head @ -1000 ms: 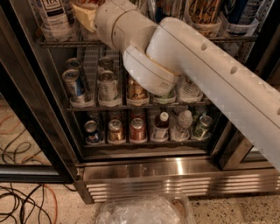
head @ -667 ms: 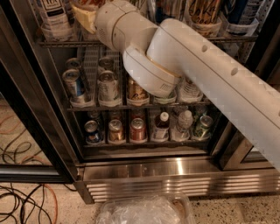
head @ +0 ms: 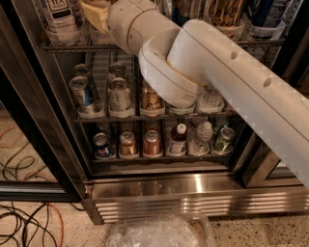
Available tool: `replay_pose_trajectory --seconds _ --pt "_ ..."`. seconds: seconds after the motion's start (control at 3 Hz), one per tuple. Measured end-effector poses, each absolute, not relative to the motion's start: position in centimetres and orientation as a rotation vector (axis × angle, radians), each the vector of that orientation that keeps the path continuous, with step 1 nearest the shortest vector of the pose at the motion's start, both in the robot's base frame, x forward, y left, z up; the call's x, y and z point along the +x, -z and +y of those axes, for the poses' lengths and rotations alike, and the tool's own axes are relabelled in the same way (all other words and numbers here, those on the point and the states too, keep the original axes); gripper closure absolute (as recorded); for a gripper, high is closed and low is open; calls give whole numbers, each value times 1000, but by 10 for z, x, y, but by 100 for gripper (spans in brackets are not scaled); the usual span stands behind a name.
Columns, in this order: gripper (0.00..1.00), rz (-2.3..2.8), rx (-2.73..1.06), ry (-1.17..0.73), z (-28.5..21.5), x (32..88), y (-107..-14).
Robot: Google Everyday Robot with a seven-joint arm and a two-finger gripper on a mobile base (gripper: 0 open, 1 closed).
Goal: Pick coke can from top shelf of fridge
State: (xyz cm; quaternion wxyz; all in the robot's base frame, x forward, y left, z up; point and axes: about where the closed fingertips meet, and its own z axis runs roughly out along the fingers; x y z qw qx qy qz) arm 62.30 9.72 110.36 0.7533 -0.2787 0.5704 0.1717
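Camera view is facing the fridge front-on. Landmark = top shelf; its thin front rail is running across the upper part of the frame.

- White arm is crossing in front of top shelf from lower right. Its big round joint is hanging just below the rail and blocking the shelf's mid section.
- Gripper is sitting above top shelf, toward its left end. Only a beige bit is showing past the wrist, so can't make out whether it's holding anything or spread apart.
- Coke can: not making it out on top shelf. Arm is covering the stretch by the gripper, so can't say which holder it's occupying.
- White-label bottle is standing on top shelf at far left, just beside gripper.
- Dark can w/ gold pattern and blue can are standing at top shelf's right end.
- One rack below top shelf: blue-silver can, silver can and gold-brown can are lining up in clear holders.
- Two racks below top shelf: reddish can (label too small to read), dark bottle w/ white cap, clear bottle and green can are standing in a row.
- Well below top shelf, on the floor: crinkled clear plastic is lying in front of the fridge, and cables are trailing off to the left.
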Motion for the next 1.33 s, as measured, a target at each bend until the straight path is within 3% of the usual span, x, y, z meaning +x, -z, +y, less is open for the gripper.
replay_pose_trajectory --seconds 1.33 --pt "100 1272 -682 -432 106 584 -1082"
